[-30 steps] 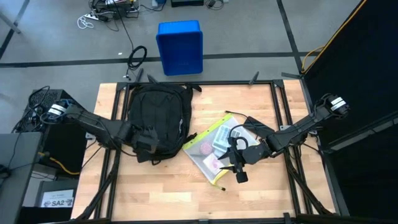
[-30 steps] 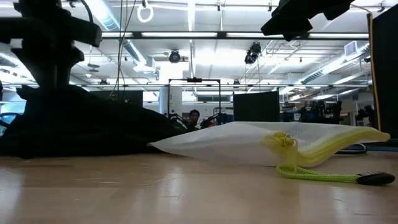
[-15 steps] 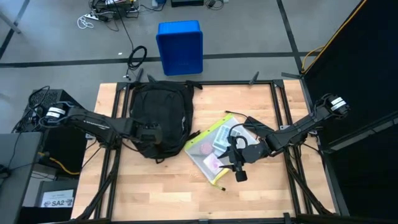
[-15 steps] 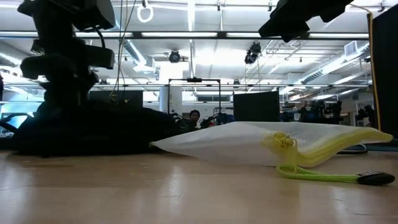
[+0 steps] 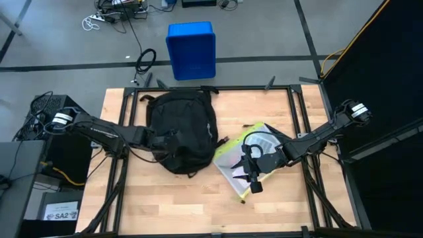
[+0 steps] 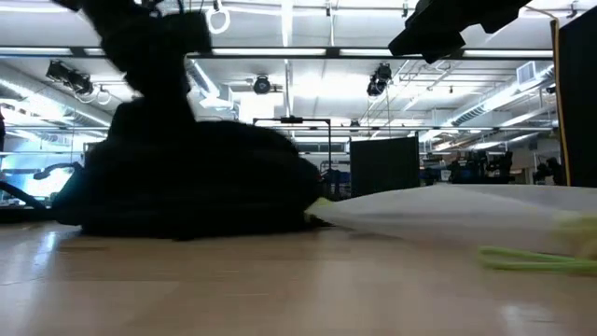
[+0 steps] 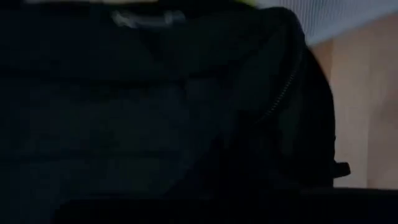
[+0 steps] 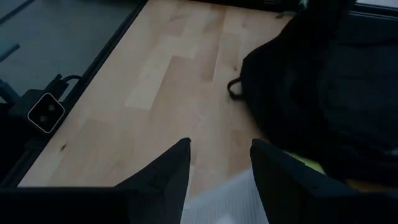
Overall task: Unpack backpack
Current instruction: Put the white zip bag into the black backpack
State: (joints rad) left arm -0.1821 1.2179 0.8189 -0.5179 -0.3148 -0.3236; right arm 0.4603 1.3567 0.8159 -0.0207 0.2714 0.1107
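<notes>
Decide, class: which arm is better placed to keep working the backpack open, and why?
Probably the left. The left gripper is shut on the backpack near its middle. The right gripper hangs over the mesh pouch, jaws apart, holding nothing visible.

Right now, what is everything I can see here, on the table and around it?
backpack: one, black, on the table's left half, its edge over the pouch.
pouch: one, clear with a yellow-green edge, right of the backpack, flat on the table.
table: one, light wood with a black frame.
bin: one, blue, on the floor beyond the table.
cables: a black coil on the floor beside the bin.
left gripper: one, dark, shut on the backpack near its middle.
right gripper: one, dark, over the pouch, fingers apart.
</notes>
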